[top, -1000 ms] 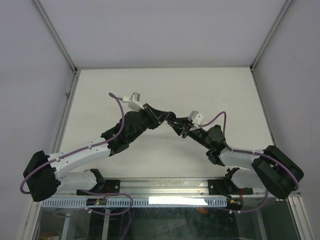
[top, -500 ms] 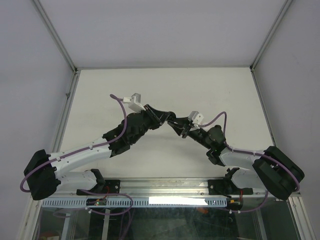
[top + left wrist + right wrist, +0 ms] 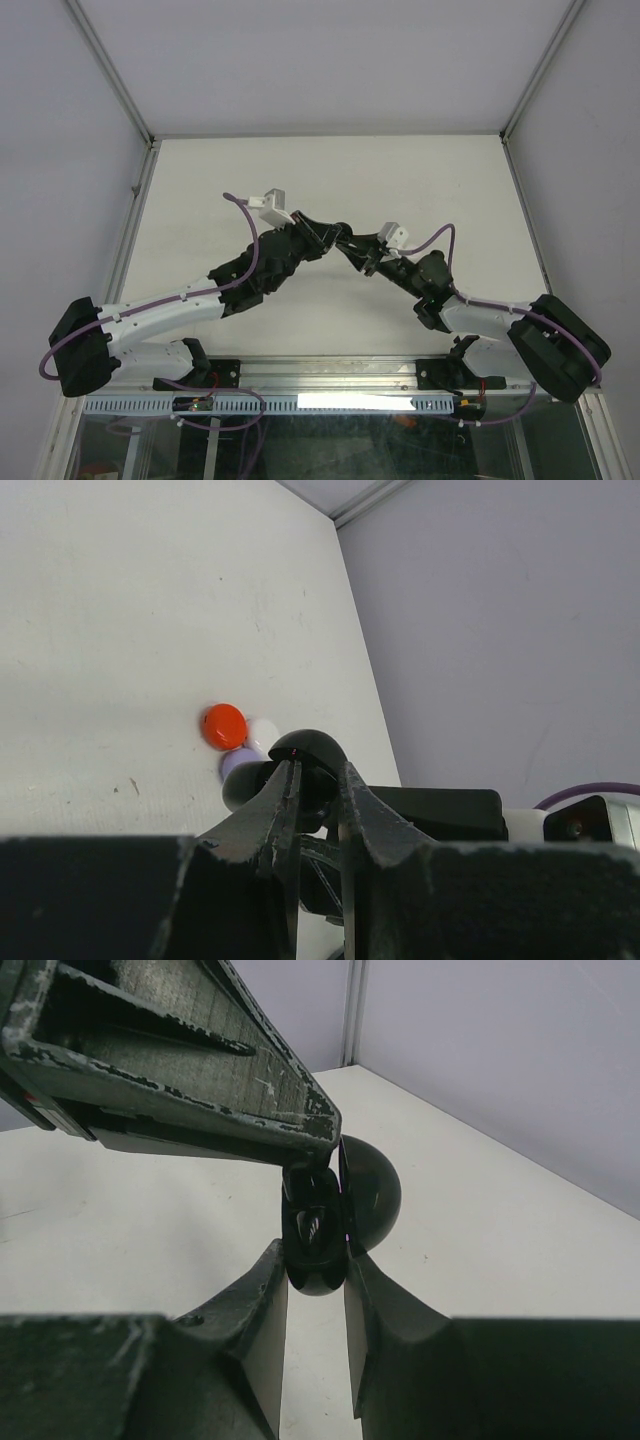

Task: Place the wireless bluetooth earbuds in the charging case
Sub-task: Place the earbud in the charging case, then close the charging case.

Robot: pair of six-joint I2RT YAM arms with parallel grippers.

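From above, the left pincer [image 3: 333, 233] and the right pincer [image 3: 350, 248] meet tip to tip over the middle of the counter [image 3: 400, 170].

In the left wrist view, the left pincer has its tips at the round black charging case [image 3: 308, 745]. The red, white and lavender round pieces are bunched up just beside it, above the counter.

In the right wrist view, the right pincer holds the shiny black case.
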